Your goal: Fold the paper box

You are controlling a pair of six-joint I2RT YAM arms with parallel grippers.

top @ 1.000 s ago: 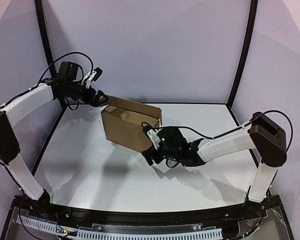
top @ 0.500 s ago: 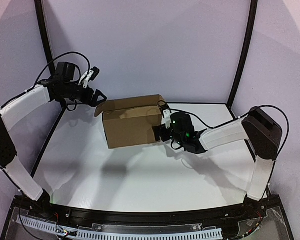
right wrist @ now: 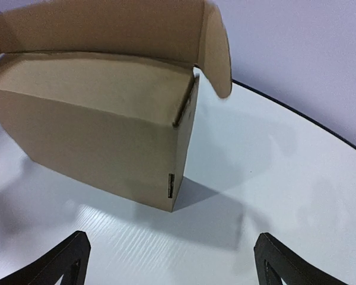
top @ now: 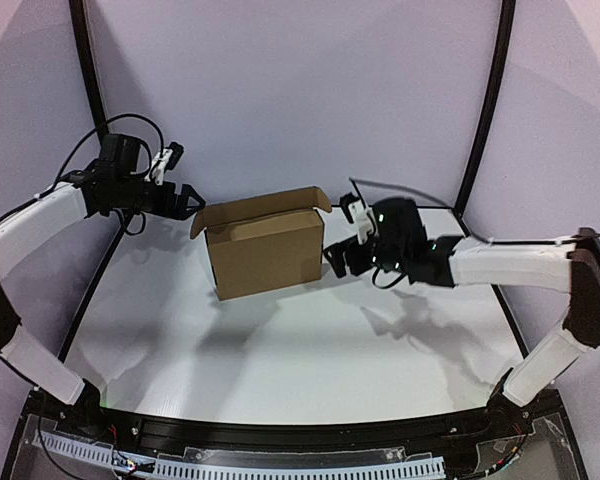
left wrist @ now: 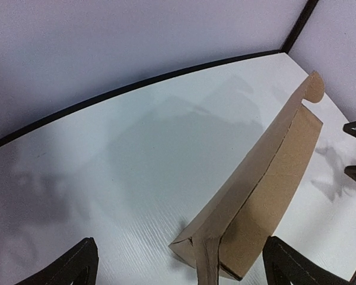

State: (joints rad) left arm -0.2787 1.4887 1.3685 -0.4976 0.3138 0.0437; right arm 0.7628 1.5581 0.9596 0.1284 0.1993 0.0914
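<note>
Right claw [right wrist: 171, 256] open — box [right wrist: 95, 127] label [right wrist: 171, 185] illegible.

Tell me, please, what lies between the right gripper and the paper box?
Nothing does: the right wrist view shows only bare white table between the open right gripper and the paper box.

White table [top: 280, 350] carries paper box [top: 265, 255]

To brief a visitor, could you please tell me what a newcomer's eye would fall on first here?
The brown box stands on edge in the middle of the white table, its lid flap open along the top. The left gripper and the right gripper flank its two ends, both open, neither clamped on it.
</note>
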